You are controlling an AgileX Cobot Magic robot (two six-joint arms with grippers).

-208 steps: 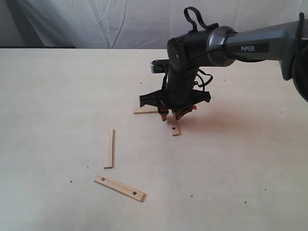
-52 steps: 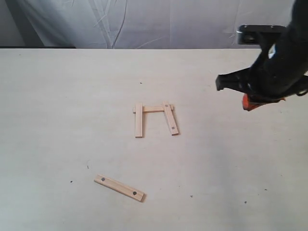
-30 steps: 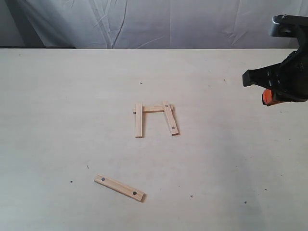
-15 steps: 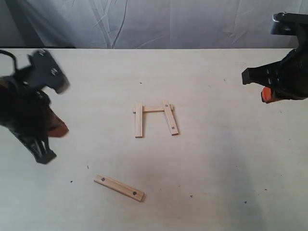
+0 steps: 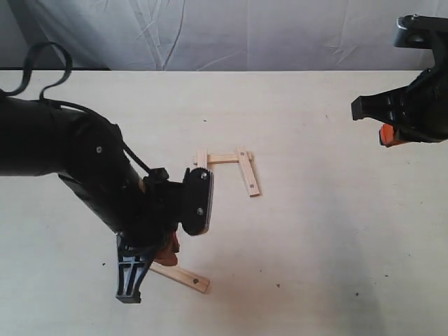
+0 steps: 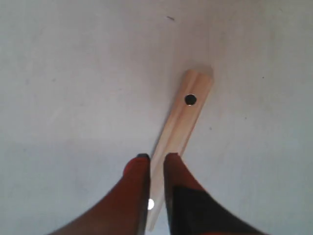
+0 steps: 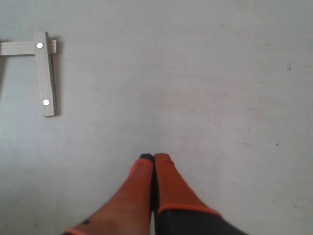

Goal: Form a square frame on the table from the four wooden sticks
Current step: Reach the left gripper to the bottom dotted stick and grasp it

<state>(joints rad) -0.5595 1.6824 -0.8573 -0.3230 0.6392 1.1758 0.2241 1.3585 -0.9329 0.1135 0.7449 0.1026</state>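
Three wooden sticks lie as an open-bottomed frame mid-table: a top stick [image 5: 224,158], a right stick [image 5: 248,175] with dark dots, and a left stick [image 5: 201,157] mostly hidden behind my left arm. The fourth stick [image 5: 185,277] lies apart, nearer the front. My left gripper [image 5: 166,252] is coming down over it. In the left wrist view the red fingers [image 6: 138,169] are slightly apart over this stick [image 6: 185,115], and the left gripper [image 6: 156,159] is opening. My right gripper [image 5: 392,135] hovers at the far right, shut and empty [image 7: 154,157].
The table [image 5: 315,245] is pale beige with a few dark specks. A white cloth backdrop [image 5: 210,31] hangs behind its far edge. The right wrist view shows the frame's dotted stick [image 7: 45,73] overlapping the top stick [image 7: 17,47].
My left arm has swung in from the left edge and come down over the loose fourth stick. The right gripper has moved to the far right. The three placed sticks have not moved.
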